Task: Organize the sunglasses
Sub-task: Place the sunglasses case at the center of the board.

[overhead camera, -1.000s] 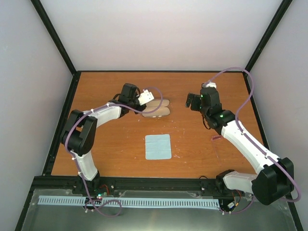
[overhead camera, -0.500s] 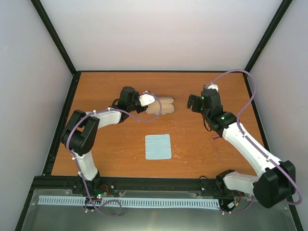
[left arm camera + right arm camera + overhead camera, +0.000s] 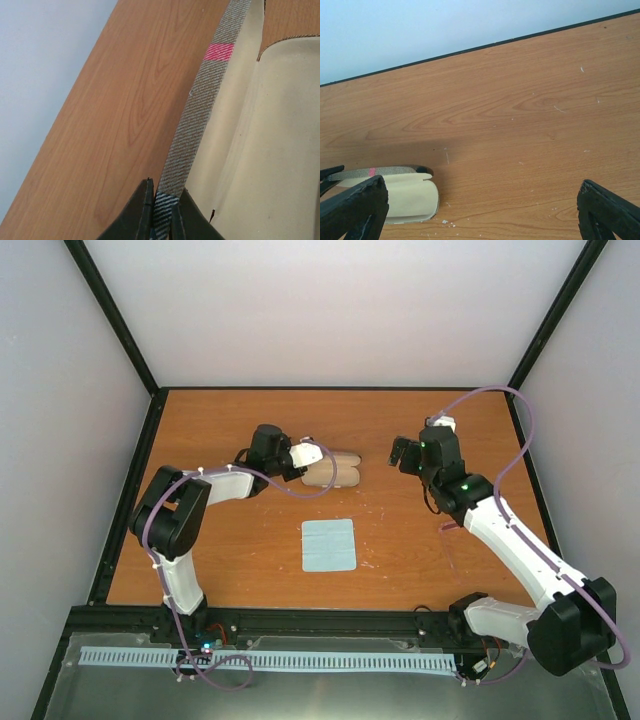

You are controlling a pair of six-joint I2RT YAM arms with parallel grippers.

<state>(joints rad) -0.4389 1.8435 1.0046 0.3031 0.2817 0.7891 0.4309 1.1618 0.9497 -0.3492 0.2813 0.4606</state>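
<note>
The brown grey-striped case (image 3: 340, 471) is held open above the back middle of the table, its cream lining up. My left gripper (image 3: 316, 461) is shut on the case's striped edge; the left wrist view shows the jaws (image 3: 162, 215) pinching the edge beside the lining (image 3: 260, 150). My right gripper (image 3: 397, 452) hovers to the right of the case, open wide and empty (image 3: 480, 210). The case's end (image 3: 405, 197) shows at the lower left of the right wrist view. A small pink piece (image 3: 447, 527) shows beside my right forearm, probably the sunglasses; the rest is hidden.
A light blue square cloth (image 3: 329, 545) lies flat in the middle of the table, in front of the case. Black frame posts and white walls close in the table on the left, back and right.
My left gripper has turned and dropped lower while holding the case edge, and the case has shifted slightly right. My right gripper has edged a little to the right.
</note>
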